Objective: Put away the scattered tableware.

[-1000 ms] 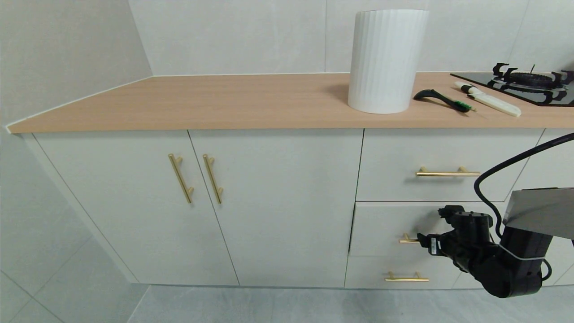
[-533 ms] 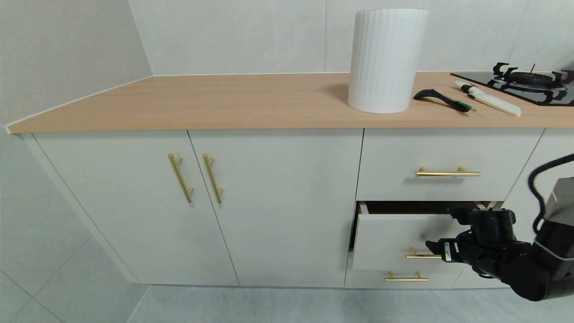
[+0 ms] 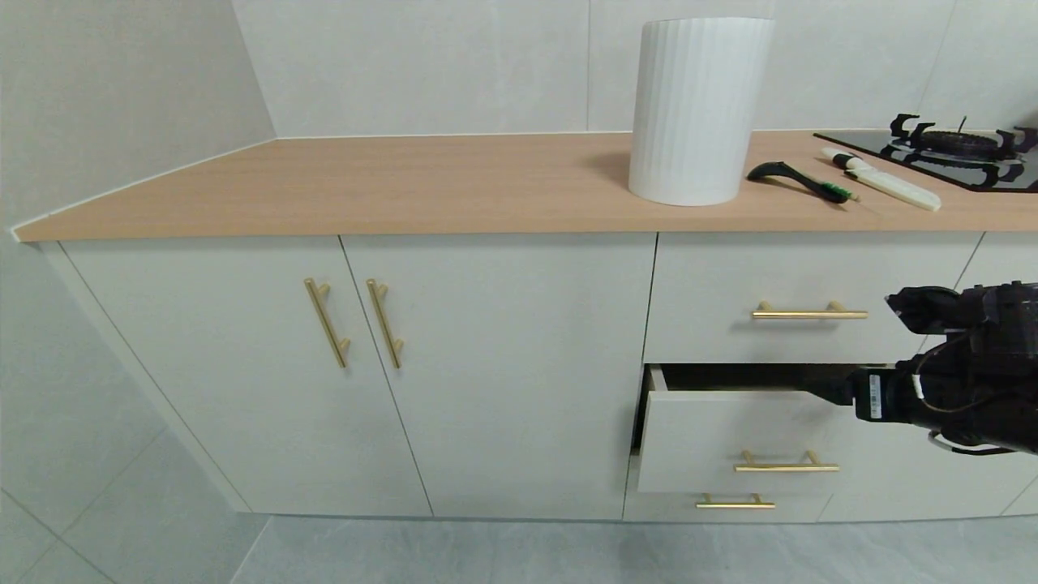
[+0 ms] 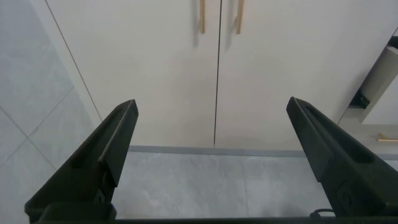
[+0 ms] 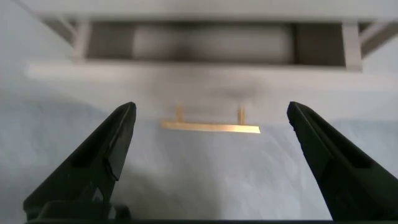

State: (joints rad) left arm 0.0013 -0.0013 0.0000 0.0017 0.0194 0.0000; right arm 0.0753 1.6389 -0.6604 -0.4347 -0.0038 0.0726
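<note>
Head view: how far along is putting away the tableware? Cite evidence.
Done: the middle drawer stands open. In hand: nothing; the right hand, open, hangs before the drawer front. Left: the black utensil and white knife lie on the counter, not yet stowed.

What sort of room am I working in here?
A kitchen, most likely: a gas hob sits at the end of a wooden countertop, a white knife and a black-handled utensil lie beside it, and below are cabinet doors and a part-open drawer.
</note>
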